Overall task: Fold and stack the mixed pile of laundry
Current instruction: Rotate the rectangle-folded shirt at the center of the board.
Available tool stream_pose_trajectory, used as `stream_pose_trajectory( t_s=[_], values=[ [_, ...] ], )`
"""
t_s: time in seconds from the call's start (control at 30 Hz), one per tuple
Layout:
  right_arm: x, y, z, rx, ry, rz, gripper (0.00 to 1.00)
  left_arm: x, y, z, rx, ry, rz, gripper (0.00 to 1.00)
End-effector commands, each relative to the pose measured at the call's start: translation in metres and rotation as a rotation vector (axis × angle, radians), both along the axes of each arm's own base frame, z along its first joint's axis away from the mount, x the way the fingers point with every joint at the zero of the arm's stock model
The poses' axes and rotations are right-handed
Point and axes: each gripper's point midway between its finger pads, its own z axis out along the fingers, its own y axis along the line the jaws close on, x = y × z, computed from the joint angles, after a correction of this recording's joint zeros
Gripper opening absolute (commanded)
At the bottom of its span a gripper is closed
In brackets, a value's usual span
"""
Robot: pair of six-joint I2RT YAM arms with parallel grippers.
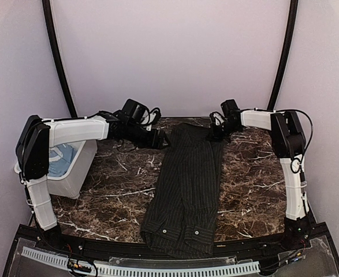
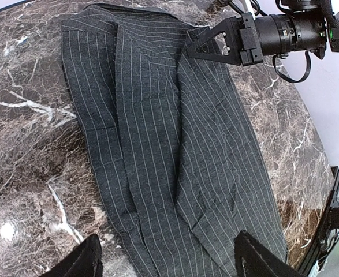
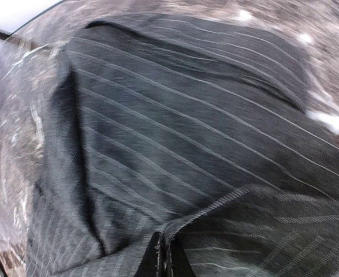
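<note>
The black pinstriped shirt [image 1: 186, 184] lies on the marble table [image 1: 117, 184] as a long narrow strip, its sides folded in and its buttoned cuffs at the near edge. My right gripper [image 1: 218, 131] is at the strip's far right corner, shut on the shirt's shoulder end. The left wrist view shows that gripper [image 2: 207, 46] with its tip on the cloth's far edge. My left gripper [image 1: 160, 138] hovers open over the far end of the shirt [image 2: 157, 144], with nothing between its fingers [image 2: 256, 257]. The light blue T-shirt [image 1: 58, 158] lies bunched in the bin.
A white plastic bin [image 1: 79, 173] stands at the table's left edge under my left arm. Bare marble shows on both sides of the shirt. Purple walls close in the back and sides. A black frame edge [image 1: 157, 251] runs along the near side.
</note>
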Motion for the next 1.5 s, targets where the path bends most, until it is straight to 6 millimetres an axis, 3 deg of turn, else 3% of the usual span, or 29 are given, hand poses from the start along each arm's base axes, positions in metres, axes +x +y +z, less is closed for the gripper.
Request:
stream_pose_trajectory(
  t_s=[0.0, 0.13, 0.3, 0.47, 0.57, 0.63, 0.67, 0.77, 0.9, 0.93, 0.97, 1.0, 1.03, 1.07, 1.1, 1.13, 1.23, 1.4, 1.47],
  values=[
    [0.003, -0.032, -0.012, -0.121, 0.000, -0.079, 0.11, -0.013, 0.006, -0.022, 0.053, 0.038, -0.028, 0.79],
    [0.012, -0.029, -0.019, -0.132, -0.001, -0.062, 0.13, -0.026, 0.014, -0.037, 0.079, 0.059, -0.026, 0.82],
    [0.037, -0.015, -0.026, -0.097, -0.013, -0.046, 0.12, -0.036, 0.028, -0.046, 0.086, 0.068, 0.009, 0.85],
    [0.054, -0.005, -0.029, -0.086, -0.022, -0.039, 0.12, -0.037, 0.033, -0.052, 0.091, 0.083, 0.032, 0.86],
    [0.060, -0.004, -0.021, -0.086, -0.043, -0.035, 0.13, -0.033, 0.027, -0.049, 0.068, 0.080, 0.018, 0.84],
    [0.059, -0.004, -0.003, -0.081, -0.066, -0.025, 0.17, -0.029, 0.020, -0.046, 0.050, 0.075, 0.006, 0.82],
    [0.056, -0.003, 0.008, -0.071, -0.078, -0.016, 0.25, -0.023, 0.017, -0.044, 0.047, 0.067, 0.009, 0.81],
    [0.043, -0.002, 0.057, -0.022, -0.155, 0.002, 0.42, -0.009, 0.012, -0.039, 0.041, 0.049, 0.019, 0.78],
    [0.024, -0.009, 0.118, 0.007, -0.261, -0.007, 0.54, 0.020, 0.009, -0.046, 0.022, 0.065, 0.070, 0.72],
    [0.020, -0.011, 0.122, 0.007, -0.263, -0.007, 0.54, 0.029, 0.006, -0.039, 0.006, 0.052, 0.078, 0.70],
    [0.016, -0.015, 0.124, -0.001, -0.263, -0.014, 0.54, 0.037, 0.009, -0.048, 0.018, 0.058, 0.097, 0.70],
    [0.013, -0.018, 0.120, -0.015, -0.251, -0.021, 0.54, 0.048, 0.008, -0.040, 0.011, 0.038, 0.107, 0.69],
    [0.009, -0.022, 0.111, -0.031, -0.231, -0.027, 0.54, 0.057, 0.012, -0.051, 0.028, 0.045, 0.125, 0.68],
    [0.006, -0.025, 0.105, -0.045, -0.220, -0.033, 0.54, 0.068, 0.009, -0.041, 0.015, 0.018, 0.132, 0.68],
    [0.003, -0.029, 0.096, -0.057, -0.205, -0.039, 0.53, 0.077, 0.013, -0.053, 0.029, 0.027, 0.148, 0.67],
    [0.000, -0.031, 0.087, -0.066, -0.191, -0.046, 0.53, 0.089, 0.010, -0.044, 0.018, -0.001, 0.152, 0.65],
    [-0.004, -0.038, 0.060, -0.100, -0.142, -0.074, 0.52, 0.119, 0.010, -0.051, 0.051, -0.021, 0.171, 0.65],
    [-0.007, -0.050, 0.023, -0.146, -0.065, -0.113, 0.50, 0.143, 0.003, -0.068, 0.071, -0.009, 0.172, 0.64],
    [-0.008, -0.053, 0.009, -0.162, -0.040, -0.119, 0.49, 0.147, -0.001, -0.088, 0.078, 0.020, 0.166, 0.63]
  ],
)
